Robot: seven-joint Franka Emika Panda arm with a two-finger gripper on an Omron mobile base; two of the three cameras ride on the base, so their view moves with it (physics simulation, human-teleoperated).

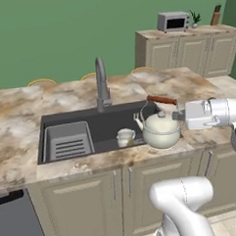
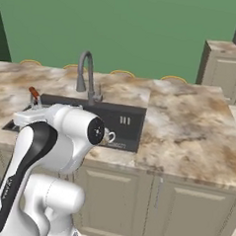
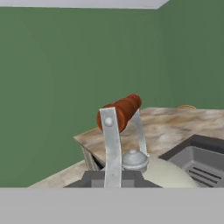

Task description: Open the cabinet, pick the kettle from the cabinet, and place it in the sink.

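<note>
The cream-white kettle (image 1: 161, 130) hangs upright over the right front corner of the dark grey sink (image 1: 90, 120), its spout pointing left. My gripper (image 1: 178, 115) reaches in from the right and is shut on the wire handle just below the reddish-brown bar (image 1: 162, 99). In the hand view the wire rises from between my gripper (image 3: 112, 180) fingers up to the bar (image 3: 120, 112), with the kettle (image 3: 168, 175) lid beside it. In the right base view my arm hides the kettle body; the bar's tip (image 2: 33, 92) and the sink (image 2: 125, 118) show. Beige cabinet doors (image 1: 95, 204) under the counter are shut.
A small cream mug (image 1: 125, 136) stands in the basin just left of the kettle. A ribbed grey tray (image 1: 67, 140) fills the sink's left end, and the curved silver tap (image 1: 102, 84) rises behind. A separate cabinet with a microwave (image 1: 174, 22) stands at the back right.
</note>
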